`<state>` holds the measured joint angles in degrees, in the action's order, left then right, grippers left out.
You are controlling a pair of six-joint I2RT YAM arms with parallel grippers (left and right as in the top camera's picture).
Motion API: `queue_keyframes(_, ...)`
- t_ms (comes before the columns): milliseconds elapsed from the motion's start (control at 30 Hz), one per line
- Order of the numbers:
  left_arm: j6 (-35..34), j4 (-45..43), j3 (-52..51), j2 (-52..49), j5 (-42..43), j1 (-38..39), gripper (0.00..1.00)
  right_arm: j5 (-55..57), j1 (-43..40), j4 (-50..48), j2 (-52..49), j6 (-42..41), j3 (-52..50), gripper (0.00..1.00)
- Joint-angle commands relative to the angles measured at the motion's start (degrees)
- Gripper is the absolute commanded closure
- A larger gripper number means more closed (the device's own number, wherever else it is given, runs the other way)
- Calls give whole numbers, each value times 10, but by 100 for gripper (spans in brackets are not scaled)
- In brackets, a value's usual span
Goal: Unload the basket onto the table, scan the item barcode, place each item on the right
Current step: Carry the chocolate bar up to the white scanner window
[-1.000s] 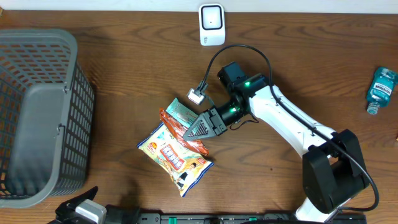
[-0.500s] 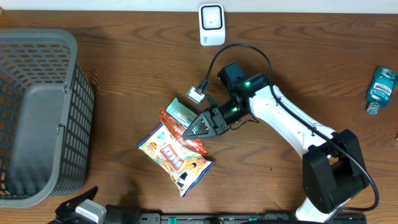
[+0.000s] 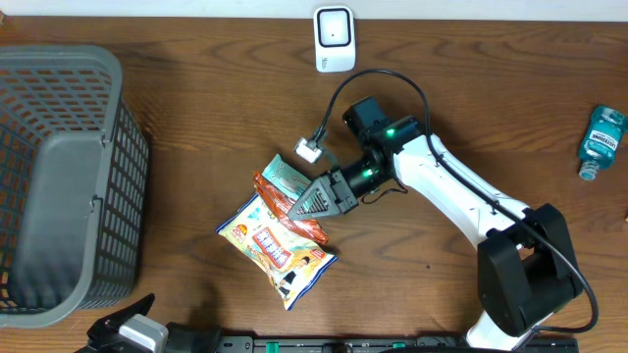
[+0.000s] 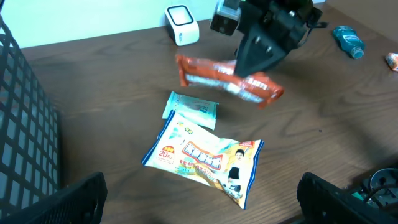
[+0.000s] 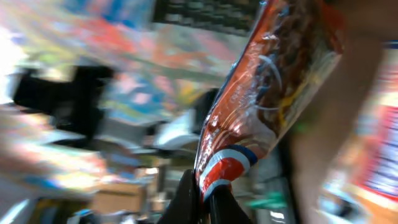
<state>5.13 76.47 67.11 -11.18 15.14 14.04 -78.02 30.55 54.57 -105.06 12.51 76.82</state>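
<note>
Overhead — right pincer [image 3: 298, 209] grips orange packet [image 3: 274, 193], lettering illegible

Even, soft light from above; overhead and left-wrist views sharp, right-wrist view heavily blurred.

Dark brown wood-grain table [image 3: 196, 118], pale white wall [image 3: 491, 8] along its far edge, soft even light
</note>
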Motion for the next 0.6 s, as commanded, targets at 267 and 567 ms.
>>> queue_keyframes(267, 2, -2, 2, 2, 7, 0, 2, 312, -14, -149, 0, -53, -2, 99)
queue_keyframes(567, 2, -2, 2, 2, 7, 0, 2, 515, -5, -254, 0, -80, -2, 99)
